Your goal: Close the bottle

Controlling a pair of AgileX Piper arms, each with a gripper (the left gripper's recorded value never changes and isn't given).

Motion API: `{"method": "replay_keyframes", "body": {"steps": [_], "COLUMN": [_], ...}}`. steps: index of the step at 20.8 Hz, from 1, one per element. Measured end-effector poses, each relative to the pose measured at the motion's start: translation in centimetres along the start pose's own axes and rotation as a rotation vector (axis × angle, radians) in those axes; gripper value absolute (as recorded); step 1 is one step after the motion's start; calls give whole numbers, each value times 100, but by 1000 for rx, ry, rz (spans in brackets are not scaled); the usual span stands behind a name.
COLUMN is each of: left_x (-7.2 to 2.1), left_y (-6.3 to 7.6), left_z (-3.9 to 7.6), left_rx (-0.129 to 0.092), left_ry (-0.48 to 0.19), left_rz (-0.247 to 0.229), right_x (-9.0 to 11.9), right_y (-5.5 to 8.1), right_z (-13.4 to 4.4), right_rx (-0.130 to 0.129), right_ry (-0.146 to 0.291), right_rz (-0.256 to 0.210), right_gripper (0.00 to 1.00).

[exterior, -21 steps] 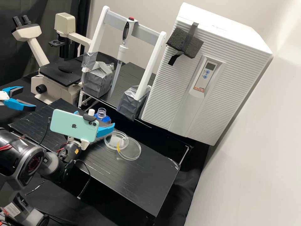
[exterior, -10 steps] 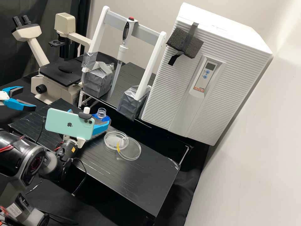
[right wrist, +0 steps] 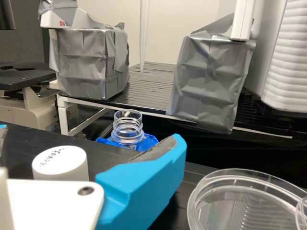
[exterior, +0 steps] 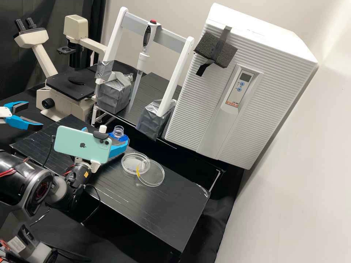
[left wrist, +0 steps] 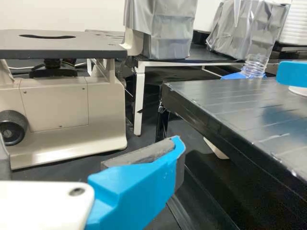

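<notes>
On the counter [exterior: 164, 204]: the bottle [exterior: 118, 130] stands up straight at the far edge, toward the left. It sits in a blue holder [right wrist: 148, 140]. I think the holder is there so the bottle does not tip when something pushes on it.
Bottle top: it is open and has nothing on it. The bottle is not closed yet.
Cap [right wrist: 60, 163]: it is white and round, with its flat top facing up. It is just on the near side of the bottle, between the right fingers.
Right fingers [right wrist: 144, 187]: they seem to be pinched on the cap, one on each side. Held flat like this, the cap can go straight down onto the bottle.
Left fingers [exterior: 22, 122]: they are far off to the left, past the counter and near the microscope [exterior: 55, 98]. They are spread apart and hold nothing. I think they wait there to stay out of the way.
Clear dishes [exterior: 151, 175]: two of them lie flat, just right of the bottle, one partly over the other. The right fingers are close to them and could bump them.
Next step: the cap has to go over the open top, then down, then turn.
</notes>
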Motion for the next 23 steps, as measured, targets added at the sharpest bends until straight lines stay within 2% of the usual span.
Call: {"method": "replay_keyframes", "body": {"steps": [3, 7, 14, 17, 23], "left_x": [2, 2, 7, 7, 11], "left_y": [4, 4, 1, 1, -3], "left_z": [-5, -5, 8, 8, 19], "left_rx": [-5, -5, 1, 3, 3], "left_ry": [8, 8, 6, 6, 2], "left_rz": [5, 5, 5, 5, 4], "right_x": [0, 0, -50, -58, -61], "right_y": [0, 11, -38, -56, -60], "right_z": [0, 9, 43, 38, 12], "right_rx": [-2, 10, 17, 4, -1], "right_ry": [0, -12, -32, -35, -26], "right_rz": [0, 13, -1, -3, -1], "right_gripper": [0, 0, 0, 0, 0]}}
